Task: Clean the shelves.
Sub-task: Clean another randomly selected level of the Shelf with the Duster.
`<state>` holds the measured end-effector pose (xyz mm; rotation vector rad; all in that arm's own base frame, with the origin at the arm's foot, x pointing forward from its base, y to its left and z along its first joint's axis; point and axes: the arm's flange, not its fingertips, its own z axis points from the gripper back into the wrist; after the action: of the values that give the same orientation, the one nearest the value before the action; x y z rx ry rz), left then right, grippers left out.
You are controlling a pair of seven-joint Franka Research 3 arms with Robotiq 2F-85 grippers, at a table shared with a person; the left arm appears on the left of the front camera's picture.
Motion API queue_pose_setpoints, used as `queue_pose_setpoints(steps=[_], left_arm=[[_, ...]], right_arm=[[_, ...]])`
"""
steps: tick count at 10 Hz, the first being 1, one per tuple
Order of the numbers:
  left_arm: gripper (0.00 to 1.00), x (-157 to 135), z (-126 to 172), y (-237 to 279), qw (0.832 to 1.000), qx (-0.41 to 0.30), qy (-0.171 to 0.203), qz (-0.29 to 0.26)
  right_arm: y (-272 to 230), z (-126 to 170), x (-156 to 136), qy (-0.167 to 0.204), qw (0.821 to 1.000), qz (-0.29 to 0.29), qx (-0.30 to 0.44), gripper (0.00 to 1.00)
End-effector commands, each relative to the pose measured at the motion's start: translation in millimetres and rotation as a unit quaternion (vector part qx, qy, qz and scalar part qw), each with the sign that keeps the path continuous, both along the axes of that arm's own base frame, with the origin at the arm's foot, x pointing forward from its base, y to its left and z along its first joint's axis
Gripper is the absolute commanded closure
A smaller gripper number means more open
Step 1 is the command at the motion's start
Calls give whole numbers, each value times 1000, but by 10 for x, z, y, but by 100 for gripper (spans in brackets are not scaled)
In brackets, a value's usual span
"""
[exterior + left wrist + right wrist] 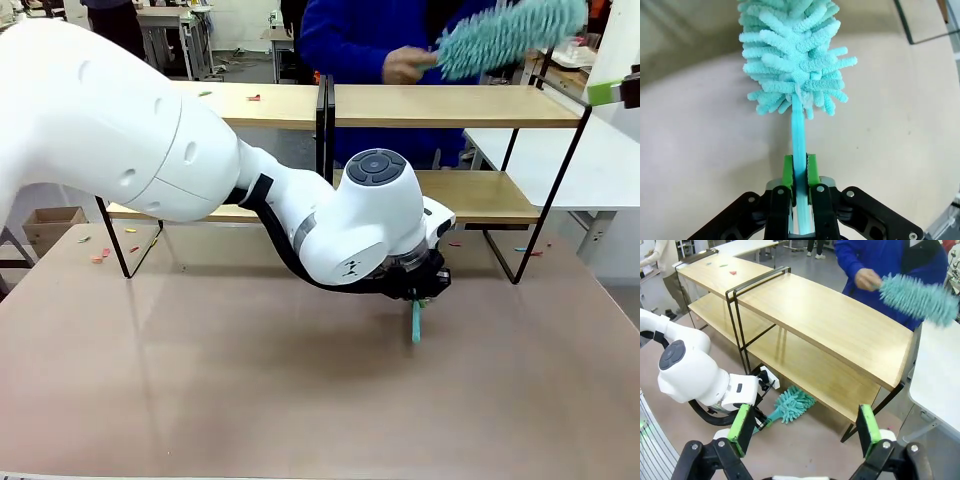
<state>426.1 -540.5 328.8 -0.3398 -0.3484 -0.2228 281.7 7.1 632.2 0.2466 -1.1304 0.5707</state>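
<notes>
A cardboard box (50,226) sits left of the brown table (250,390), a white table (605,165) right.

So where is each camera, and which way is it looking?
Front: sits between the arms, looks across the table at the shelves and person; left arm shows.
Left wrist: on the left arm, looks along the left claw, shut on a duster.
Right wrist: on the right arm, looks over the open right claw at the shelves and left arm.
Shared: front and right wrist both show the person's duster.
</notes>
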Motion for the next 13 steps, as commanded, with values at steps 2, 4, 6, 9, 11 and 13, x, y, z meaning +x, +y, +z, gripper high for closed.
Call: queue_pose_setpoints(steps=[2, 4, 6, 9, 11, 13], left_arm=[[88, 56, 102, -9, 996, -43, 20, -73], [88, 57, 110, -7, 990, -44, 34, -128], [88, 100, 129, 66, 986, -44, 28, -161], [88, 127, 206, 252, 973, -43, 12, -227], [88, 37, 285, 433, 950, -7, -1, -312], [88, -71, 317, 520, 938, 27, -7, -346]], right_arm=[[3, 1, 7, -1, 1000, 0, 0, 0], [3, 1, 7, -1, 1000, 0, 0, 0], [3, 1, 7, -1, 1000, 0, 0, 0], [3, 1, 7, -1, 1000, 0, 0, 0], [3, 1, 7, -1, 1000, 0, 0, 0], [3, 1, 7, -1, 1000, 0, 0, 0]])
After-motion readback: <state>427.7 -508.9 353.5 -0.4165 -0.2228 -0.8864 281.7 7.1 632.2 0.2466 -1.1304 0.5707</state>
